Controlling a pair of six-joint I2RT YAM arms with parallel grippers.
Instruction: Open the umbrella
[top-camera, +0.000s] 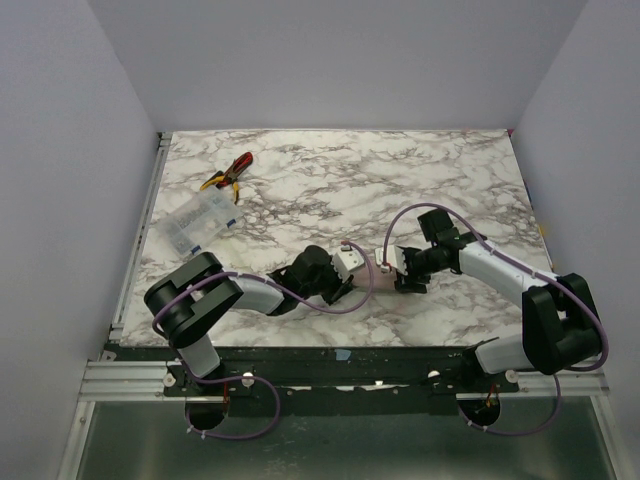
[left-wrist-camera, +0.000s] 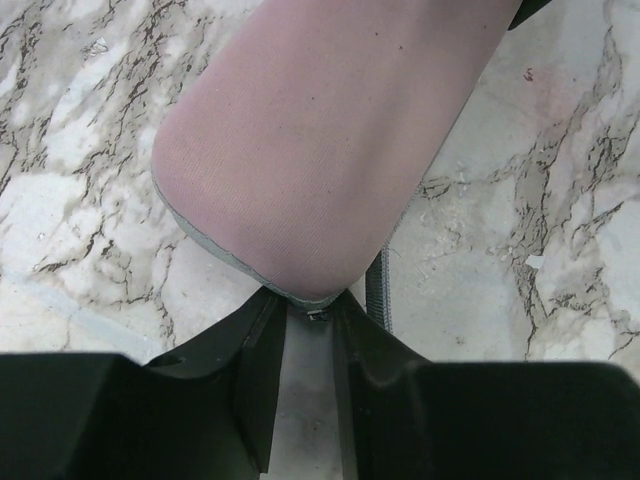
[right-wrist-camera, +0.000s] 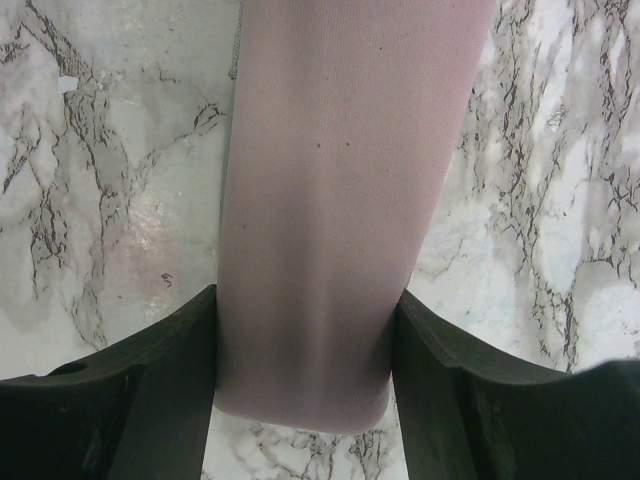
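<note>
Your right hand (right-wrist-camera: 305, 345) pinches the folded umbrella (right-wrist-camera: 330, 200) by its sides. Your left hand (left-wrist-camera: 310, 325) is almost pressed together at its end; whether it holds, you cannot tell. The umbrella lies near the desk (top-camera: 400, 170) front edge, with bare desk behind.

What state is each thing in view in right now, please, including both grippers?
umbrella: folded shut, canopy not spread.
right gripper: shut on the umbrella.
left gripper: fingers nearly together at the umbrella's end, grip unclear.
pliers: lying flat, unheld.
clear plastic box: lid state too small to tell.
</note>
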